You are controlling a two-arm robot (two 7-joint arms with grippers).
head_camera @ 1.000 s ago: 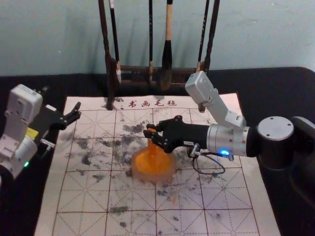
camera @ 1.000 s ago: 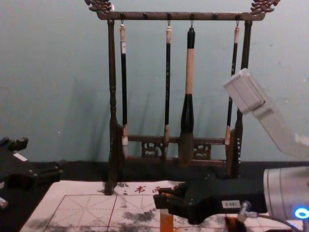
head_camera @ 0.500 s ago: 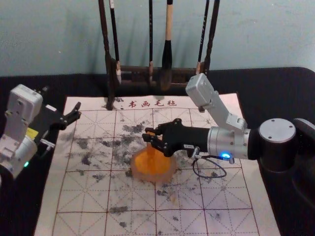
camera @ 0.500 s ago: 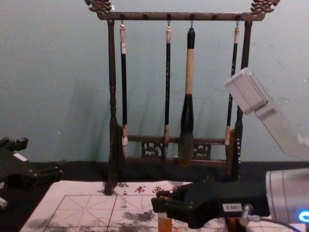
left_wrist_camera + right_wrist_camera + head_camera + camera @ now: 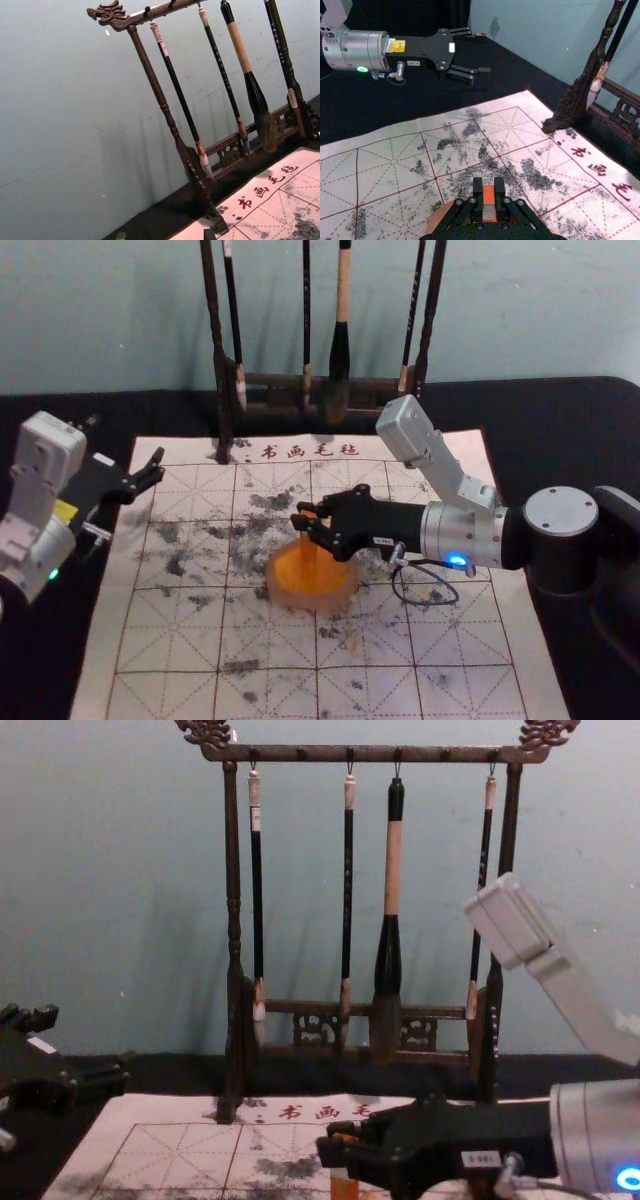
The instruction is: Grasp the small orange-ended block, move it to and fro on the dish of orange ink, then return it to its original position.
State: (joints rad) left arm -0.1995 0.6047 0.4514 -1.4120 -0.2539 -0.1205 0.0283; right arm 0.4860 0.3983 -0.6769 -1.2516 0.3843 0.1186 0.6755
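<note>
From where I stand, taking the dish as the middle of a clock face with twelve at the rack, the right gripper reaches in from three o'clock. Its two black, jointed fingers pinch the one small block, smooth, slim and straight-sided, orange with a pale band. The block's long axis runs upright, one end up between the fingertips, the other pointing down over the ink. I can't tell whether that lower end touches.

Beneath it sits the one dish, round and pale-rimmed, with a glossy pool of orange ink. The left gripper waits out at ten o'clock, beside the mat's edge, its two fingers spread with nothing between them.

Under the dish lies one matte, cloth-like mat, pale, ruled with red squares and blotched with grainy dark stains; four characters run along its twelve o'clock side. Beyond, one dark carved rack with turned posts carries four brushes, hanging bristles down, one much thicker.
</note>
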